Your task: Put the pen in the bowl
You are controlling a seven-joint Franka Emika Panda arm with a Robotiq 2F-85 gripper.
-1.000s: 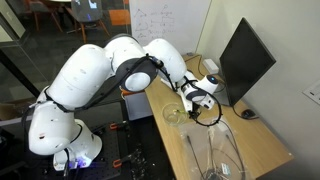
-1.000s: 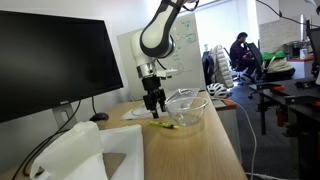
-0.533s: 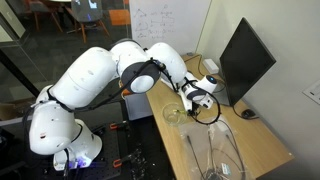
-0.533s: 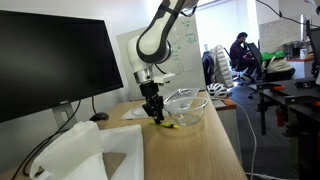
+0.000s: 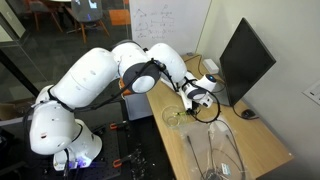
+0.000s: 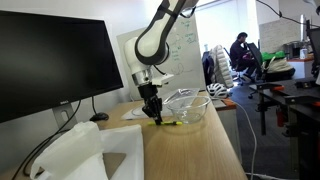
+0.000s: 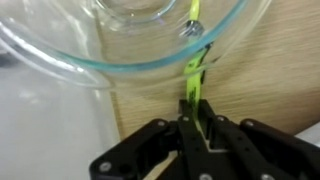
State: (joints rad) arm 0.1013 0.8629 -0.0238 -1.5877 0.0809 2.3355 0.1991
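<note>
Three views, taken at the same moment. In an exterior view the white arm [image 5: 100, 80] reaches across the wooden surface [image 5: 250, 135] toward the black monitor [image 5: 245, 60]. Its fingers [image 5: 188, 111] point down just beside the bowl [image 5: 172, 117], on the monitor side. A clear plastic bag lies nearer the camera, apart from the bowl. The pen is too small to make out here, and the finger state can't be told either.

In an exterior view the fingers [image 6: 154, 114] are low over the surface [image 6: 205, 150], close by the bowl's [image 6: 187, 108] outer wall. The pen [image 6: 168, 123] — a yellow-green streak — shows at the foot of the bowl, outside it, the fingertips partway along it. The monitor [image 6: 50, 70] is to the left, with a white object [image 6: 70, 155] in the foreground.

Wrist view: the fingers [image 7: 212, 135] are pressed in on the pen [image 7: 190, 90], pinching it between them. The pen runs straight away from them over the surface [image 7: 270, 80], and its far end passes under the bowl's [image 7: 130, 55] curved rim, seen through the glass. The pen is not in the bowl — just outside it. Can't tell whether it touches the wall.
</note>
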